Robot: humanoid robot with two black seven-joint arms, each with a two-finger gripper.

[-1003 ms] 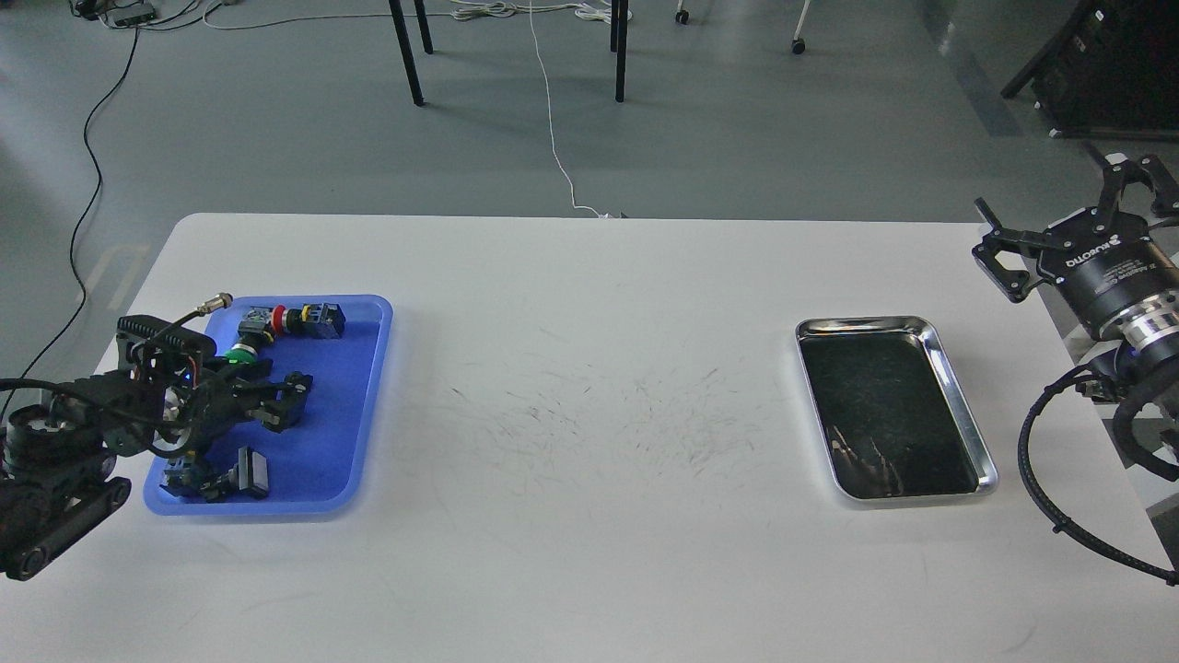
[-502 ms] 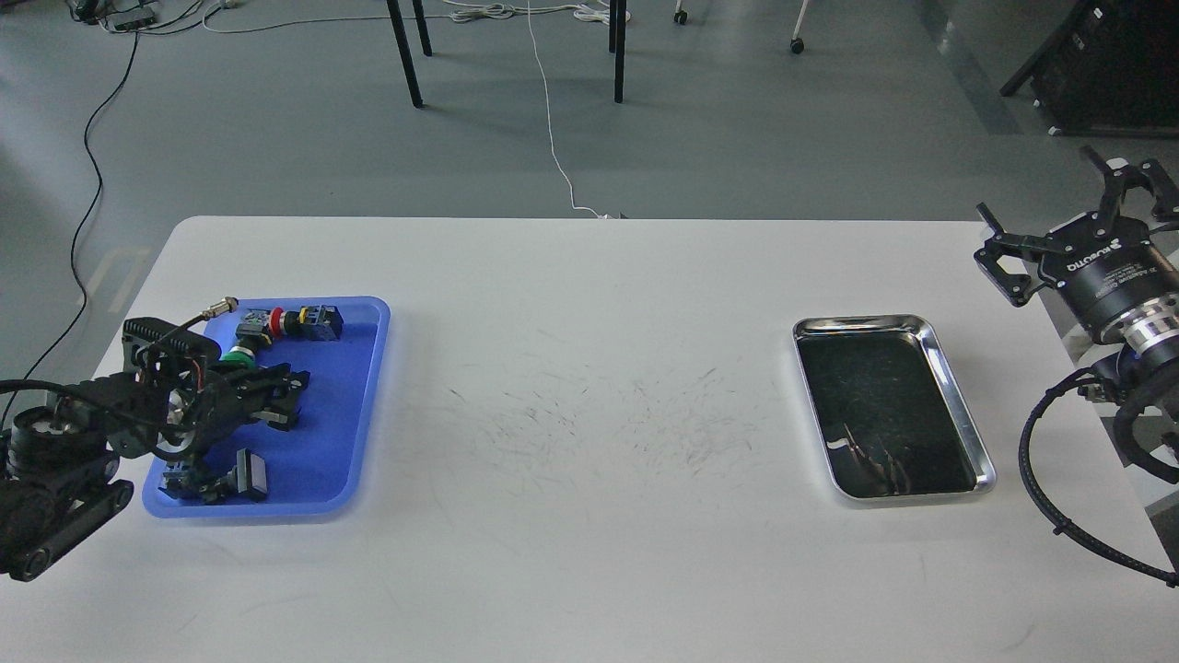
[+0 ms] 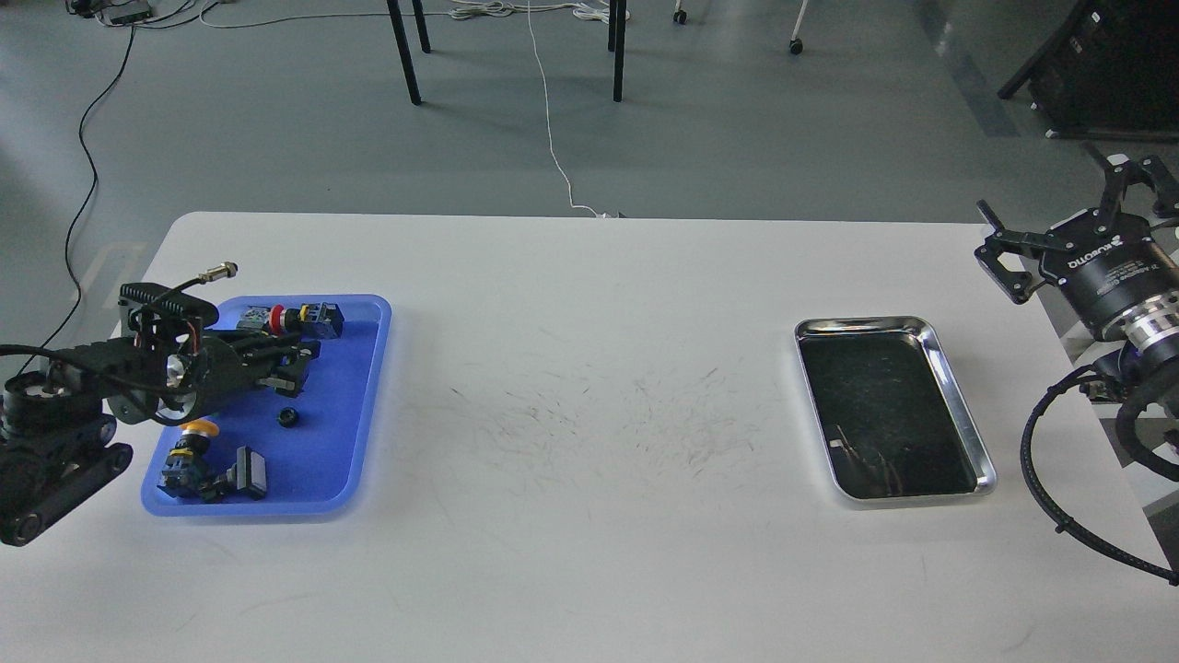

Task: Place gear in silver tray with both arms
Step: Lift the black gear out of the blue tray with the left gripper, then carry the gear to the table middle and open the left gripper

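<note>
Taking the blue tray (image 3: 364,405) as the landmark, the left arm (image 3: 64,419) comes in over its left rim, and the left tool (image 3: 299,364) sits above the tray's upper half, pointing right; its fingers are dark and seen against other dark parts, so I cannot tell whether they are spread, pressed together or pinching anything. Just below the tool, on the tray floor, lies a small black ring (image 3: 288,417), which looks like the gear the task means, lying free of the fingers. At the tray's top edge sits a red-capped switch (image 3: 293,319), and in its lower left corner a yellow-capped button (image 3: 189,447) beside a black block (image 3: 250,472). To the right of the blue tray stretches the scuffed white desk (image 3: 589,516), bare across the middle. Far to the right lies the silver tray (image 3: 958,401), well apart from the blue one, with nothing in it. Farther right again hangs the right tool (image 3: 1073,216), raised beyond the silver tray's far corner, its fingers spread wide and holding nothing. The gear is likely light, hard and stiff, with little to grip and a smooth tray under it, so it may skid or roll; pinching it across its outer rim from straight above looks safest.
</note>
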